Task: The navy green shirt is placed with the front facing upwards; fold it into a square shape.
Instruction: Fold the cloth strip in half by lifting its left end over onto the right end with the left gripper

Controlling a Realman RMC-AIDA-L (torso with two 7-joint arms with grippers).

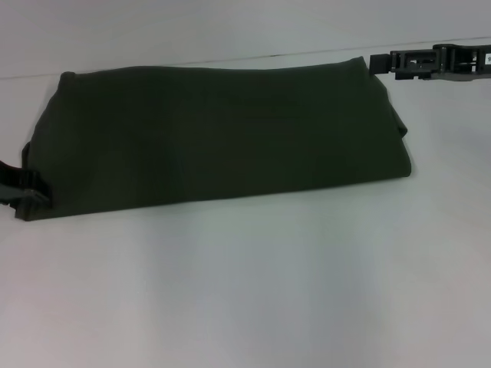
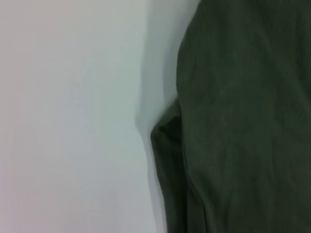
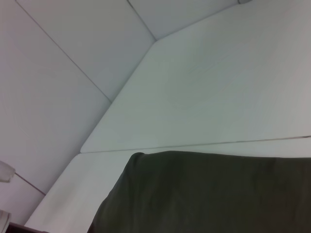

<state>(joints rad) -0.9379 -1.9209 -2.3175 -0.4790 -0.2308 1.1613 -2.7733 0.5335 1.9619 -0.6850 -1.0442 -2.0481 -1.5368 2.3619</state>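
Shirt lies folded into a wide band across the white bench, plain green side up, no print showing; left end effector sits at the band's near-left corner, touching the cloth, grip state can't tell. Right end effector hovers just beside the far-right corner; open or closed can't tell either.

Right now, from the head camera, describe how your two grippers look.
The right gripper is black, long and flat, built of blocky segments with open slots and a small pale patch near the frame edge. Of the left gripper only a small black angular part shows beside the navy green shirt on the white table. No cables are visible.
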